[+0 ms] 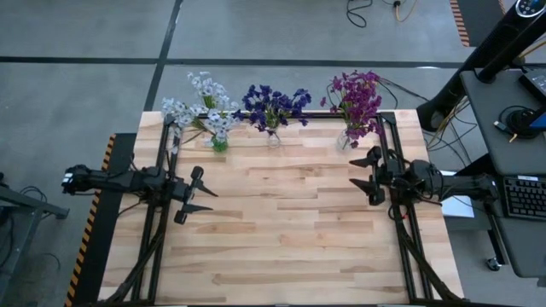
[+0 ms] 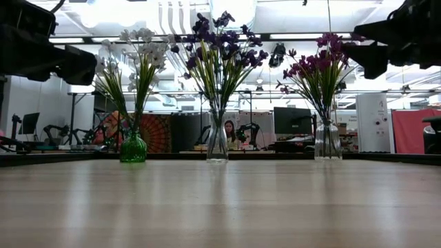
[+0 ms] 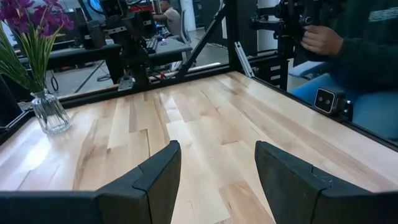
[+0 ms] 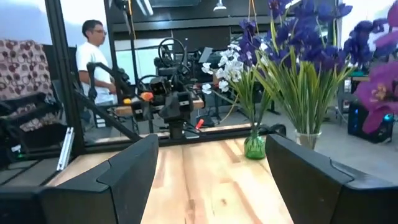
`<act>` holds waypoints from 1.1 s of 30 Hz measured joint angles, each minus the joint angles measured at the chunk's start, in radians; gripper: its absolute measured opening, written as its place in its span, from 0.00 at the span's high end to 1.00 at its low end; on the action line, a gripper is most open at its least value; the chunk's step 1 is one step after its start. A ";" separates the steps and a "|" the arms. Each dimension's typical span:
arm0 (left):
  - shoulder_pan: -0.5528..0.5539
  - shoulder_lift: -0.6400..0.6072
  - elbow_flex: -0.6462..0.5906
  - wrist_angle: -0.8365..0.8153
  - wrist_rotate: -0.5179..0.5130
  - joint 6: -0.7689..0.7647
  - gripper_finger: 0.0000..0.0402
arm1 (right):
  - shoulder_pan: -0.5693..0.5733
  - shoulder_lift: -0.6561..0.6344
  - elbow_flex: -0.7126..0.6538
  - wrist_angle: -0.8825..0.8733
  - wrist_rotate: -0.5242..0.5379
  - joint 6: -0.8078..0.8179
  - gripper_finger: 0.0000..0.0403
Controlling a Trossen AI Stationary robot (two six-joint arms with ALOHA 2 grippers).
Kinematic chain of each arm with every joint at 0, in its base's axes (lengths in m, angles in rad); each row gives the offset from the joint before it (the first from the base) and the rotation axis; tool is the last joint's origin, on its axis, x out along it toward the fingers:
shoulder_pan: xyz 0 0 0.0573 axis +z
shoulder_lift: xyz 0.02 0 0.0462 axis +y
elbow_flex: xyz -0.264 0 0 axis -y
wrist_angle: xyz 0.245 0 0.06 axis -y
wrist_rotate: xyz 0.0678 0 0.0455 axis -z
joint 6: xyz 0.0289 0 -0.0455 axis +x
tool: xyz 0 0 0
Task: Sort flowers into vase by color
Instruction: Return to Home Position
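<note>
Homing, flowers (image 1: pixel 273 102) sorted into vases (image 1: pixel 219 145) at the table's (image 1: pixel 281 247) 12 o'clock; left end effector (image 1: pixel 213 201) at 9, right end effector (image 1: pixel 351 171) at 3, both part open, retraction next.

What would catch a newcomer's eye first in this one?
Three bouquets stand in a row along the table's far edge: white flowers in a green vase at the left, dark blue-violet flowers in the middle clear vase, and magenta flowers in the right clear vase. Nearer, the left gripper and right gripper hang open and empty over the wooden table, one at each side.
</note>
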 joint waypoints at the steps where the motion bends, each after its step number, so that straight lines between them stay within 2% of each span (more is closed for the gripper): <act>1: 0.000 0.002 0.000 0.000 0.000 0.000 0.53 | 0.000 0.000 0.000 -0.002 0.000 0.002 0.29; 4: 0.000 0.008 0.000 0.000 0.000 0.000 0.53 | 0.000 0.010 -0.003 -0.021 0.003 0.074 0.29; 9: 0.000 0.018 0.000 0.000 0.000 0.000 0.53 | 0.027 -0.009 -0.003 -0.142 0.138 0.134 0.29; 14: 0.000 0.032 -0.001 0.003 0.000 0.000 0.53 | 0.055 -0.009 -0.005 -0.158 0.044 -0.002 0.29; 33: 0.000 0.066 -0.002 0.011 0.000 0.000 0.53 | 0.069 -0.009 -0.005 -0.162 0.038 -0.056 0.29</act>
